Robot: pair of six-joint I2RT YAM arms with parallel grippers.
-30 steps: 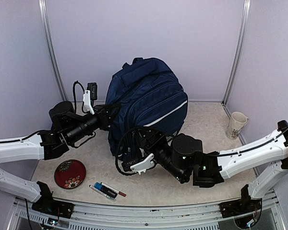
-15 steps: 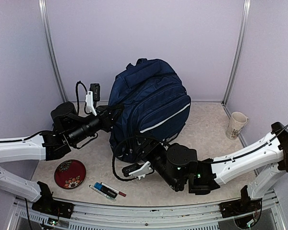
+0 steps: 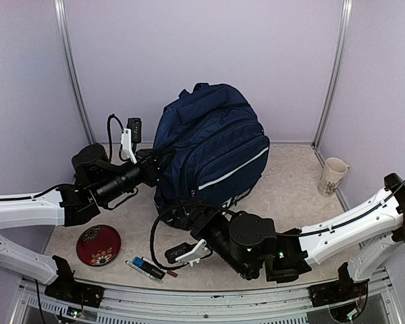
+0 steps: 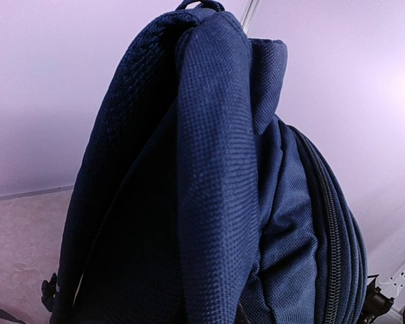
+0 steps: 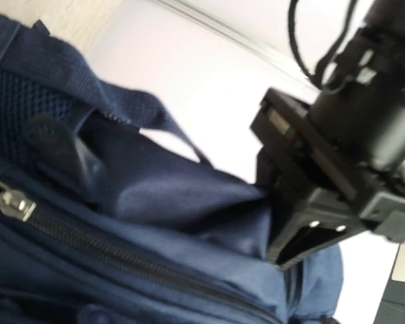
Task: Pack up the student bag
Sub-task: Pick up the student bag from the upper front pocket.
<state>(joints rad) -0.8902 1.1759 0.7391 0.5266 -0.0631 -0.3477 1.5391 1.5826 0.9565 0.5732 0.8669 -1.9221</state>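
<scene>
Pale speckled worktop (image 3: pixel 293 185) between lilac walls carries the large navy-blue fabric student bag (image 3: pixel 216 152), now propped more upright at centre. Left claw (image 3: pixel 156 164) stays pressed together, pinching its side fabric. Right claw (image 3: pixel 179 219) has drawn back off the bag's front; I cannot tell its spread. Packing seems not yet begun.

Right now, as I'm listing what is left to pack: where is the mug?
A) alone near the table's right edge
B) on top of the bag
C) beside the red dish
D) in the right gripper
A: the mug stands upright far to the right, well apart from the student bag.
</scene>
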